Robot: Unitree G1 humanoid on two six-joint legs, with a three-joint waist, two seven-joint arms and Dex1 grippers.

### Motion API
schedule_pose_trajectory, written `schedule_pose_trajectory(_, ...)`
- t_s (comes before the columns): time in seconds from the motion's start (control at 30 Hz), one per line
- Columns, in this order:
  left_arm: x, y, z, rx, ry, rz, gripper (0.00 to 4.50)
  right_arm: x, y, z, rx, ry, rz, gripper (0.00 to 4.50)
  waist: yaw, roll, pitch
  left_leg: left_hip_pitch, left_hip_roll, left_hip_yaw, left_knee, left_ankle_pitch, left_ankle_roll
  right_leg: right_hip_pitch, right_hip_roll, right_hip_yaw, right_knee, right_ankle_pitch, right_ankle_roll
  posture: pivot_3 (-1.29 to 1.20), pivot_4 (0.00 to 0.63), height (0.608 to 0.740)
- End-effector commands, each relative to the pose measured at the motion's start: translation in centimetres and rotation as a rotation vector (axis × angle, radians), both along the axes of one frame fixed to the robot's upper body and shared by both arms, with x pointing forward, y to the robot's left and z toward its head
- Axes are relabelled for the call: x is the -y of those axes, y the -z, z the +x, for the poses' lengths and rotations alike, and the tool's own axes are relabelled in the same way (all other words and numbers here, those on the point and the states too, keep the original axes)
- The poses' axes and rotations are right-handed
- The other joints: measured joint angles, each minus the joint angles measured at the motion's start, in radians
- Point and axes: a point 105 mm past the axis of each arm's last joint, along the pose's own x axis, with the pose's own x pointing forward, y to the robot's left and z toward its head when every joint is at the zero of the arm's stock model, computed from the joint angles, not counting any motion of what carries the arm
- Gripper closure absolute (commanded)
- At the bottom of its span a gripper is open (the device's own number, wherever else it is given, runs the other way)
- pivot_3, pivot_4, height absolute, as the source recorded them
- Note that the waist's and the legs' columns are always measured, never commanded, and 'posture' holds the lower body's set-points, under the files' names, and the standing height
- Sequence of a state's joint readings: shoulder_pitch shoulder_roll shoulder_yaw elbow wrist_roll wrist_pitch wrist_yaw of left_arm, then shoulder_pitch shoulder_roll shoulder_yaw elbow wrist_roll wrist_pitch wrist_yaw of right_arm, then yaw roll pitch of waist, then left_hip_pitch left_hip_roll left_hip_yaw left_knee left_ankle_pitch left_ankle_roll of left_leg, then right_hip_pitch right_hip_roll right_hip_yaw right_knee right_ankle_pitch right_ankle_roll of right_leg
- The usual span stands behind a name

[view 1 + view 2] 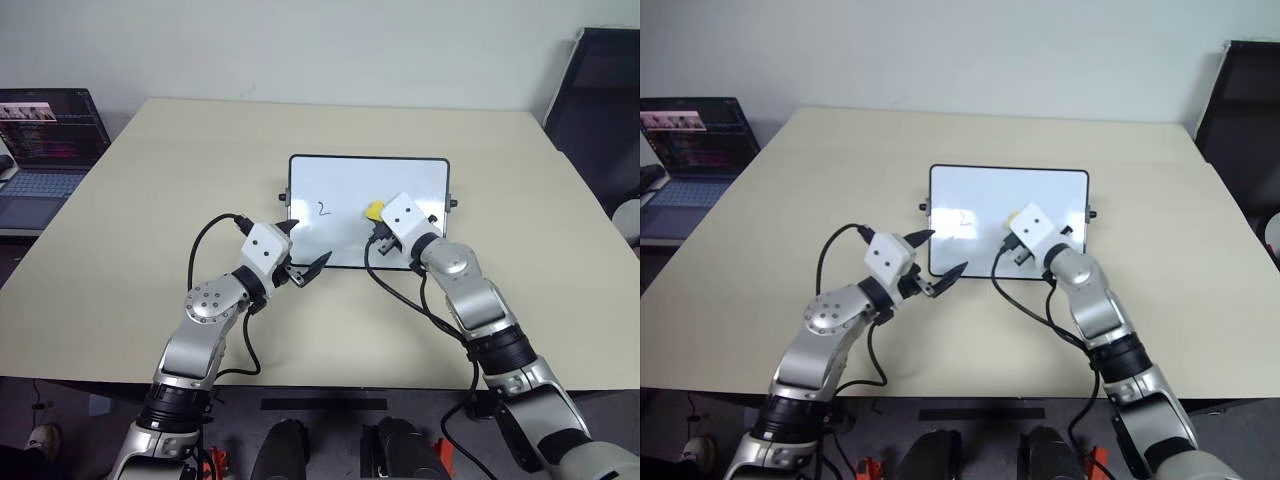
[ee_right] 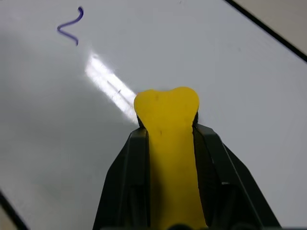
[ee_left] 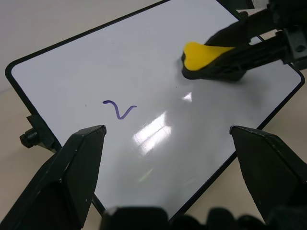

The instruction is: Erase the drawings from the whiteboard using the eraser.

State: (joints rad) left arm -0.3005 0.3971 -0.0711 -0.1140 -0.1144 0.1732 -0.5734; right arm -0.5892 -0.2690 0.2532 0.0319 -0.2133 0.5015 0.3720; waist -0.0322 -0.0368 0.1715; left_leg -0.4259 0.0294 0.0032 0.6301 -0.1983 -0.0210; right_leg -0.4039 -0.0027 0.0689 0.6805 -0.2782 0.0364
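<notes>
Beige table [image 1: 120,250] carries the whiteboard [image 1: 345,175], propped at a tilt with its long axis running across the robot's front, short sides with black knobs to left and right. Board surface is clean over its right and middle parts; one drawing remains, a "2"-like mark [image 1: 322,209] in dark ink on the left half. Right gripper [image 1: 382,222] sits over the middle of the board, jaws clamped on the yellow eraser [image 1: 373,210], whose dark underside faces the glossy surface; from the left wrist view it looks to be on or just above the board, contact not certain. The remaining mark lies to the robot's left of the eraser, near but apart, roughly along the board's long axis, so the coming wipe should be a leftward sweep along that axis. Left gripper [image 1: 300,250] hovers at the board's near left corner, fingers spread wide and holding nothing; it is about as close to the mark as the right one, but without the eraser, so the right arm is the working arm. Risk: the board could slide under the wipe, since nothing pins it.
</notes>
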Motion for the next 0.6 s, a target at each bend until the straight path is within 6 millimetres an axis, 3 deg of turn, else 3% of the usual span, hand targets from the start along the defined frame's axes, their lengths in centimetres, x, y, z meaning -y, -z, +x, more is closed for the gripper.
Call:
schedule_pose_trajectory(0.03, 0.1, -1.5, -0.2, 0.054, 0.002, -0.018, 0.0, 1.7, 0.7, -0.5, -0.059, 0.055, -0.003, 3.58, 0.0, 0.0, 0.0, 0.0, 0.0, 0.0, 0.0, 0.0, 0.0, 0.0, 0.0, 0.0, 0.0, 0.0, 0.0, 0.0, 0.15, 0.74)
schedule_pose_trajectory(0.23, 0.3, -1.3, -0.1, 0.047, 0.012, -0.02, 0.0, 2.2, 0.2, -1.3, -0.056, 0.083, 0.018, 3.58, 0.0, 0.0, 0.0, 0.0, 0.0, 0.0, 0.0, 0.0, 0.0, 0.0, 0.0, 0.0, 0.0, 0.0, 0.0, 0.0, 0.15, 0.74)
schedule_pose_trajectory(0.4, 0.3, -1.1, -0.1, 0.042, 0.014, -0.024, 0.0, 1.7, -2.2, -1.7, 0.034, 0.08, 0.151, 3.58, 0.0, 0.0, 0.0, 0.0, 0.0, 0.0, 0.0, 0.0, 0.0, 0.0, 0.0, 0.0, 0.0, 0.0, 0.0, 0.0, 0.15, 0.74)
schedule_pose_trajectory(0.53, -1.1, -1.3, -0.3, 0.056, -0.071, -0.064, 0.0, 1.5, -4.0, -3.1, 0.125, 0.006, 0.251, 3.58, 0.0, 0.0, 0.0, -0.001, 0.0, 0.0, -0.001, 0.0, 0.0, -0.001, 0.0, 0.0, -0.001, 0.0, 0.0, 0.0, 0.15, 0.74)
schedule_pose_trajectory(0.6, -2.3, -1.2, -0.7, 0.071, -0.148, -0.089, 0.0, 1.7, -3.9, -3.8, 0.15, -0.009, 0.267, 3.58, -0.002, 0.0, 0.0, -0.001, 0.0, 0.0, -0.001, 0.0, 0.0, -0.001, 0.0, 0.001, -0.001, 0.0, 0.0, 0.0, 0.15, 0.74)
